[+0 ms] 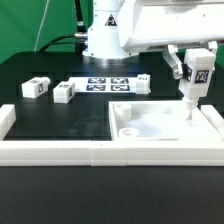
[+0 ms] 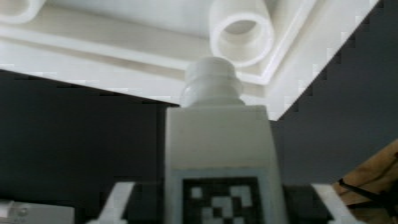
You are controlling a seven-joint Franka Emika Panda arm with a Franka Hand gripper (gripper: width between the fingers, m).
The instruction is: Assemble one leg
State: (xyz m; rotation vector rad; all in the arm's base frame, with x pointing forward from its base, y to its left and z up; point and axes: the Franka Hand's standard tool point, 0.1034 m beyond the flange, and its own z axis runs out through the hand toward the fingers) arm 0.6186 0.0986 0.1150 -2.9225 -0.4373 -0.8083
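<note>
The tag (image 2: 221, 203) on the leg (image 2: 221, 140) is cut by the wrist view's edge; the arm (image 1: 160, 25) leaves the exterior view at twelve o'clock.

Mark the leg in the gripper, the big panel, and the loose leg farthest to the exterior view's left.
Held leg (image 2: 221, 140): wrist view, on the plain white face above its tag.
Panel (image 1: 165, 126): exterior view, on its bare flat middle.
Loose leg (image 1: 35, 88): exterior view, on its tagged face.
</note>
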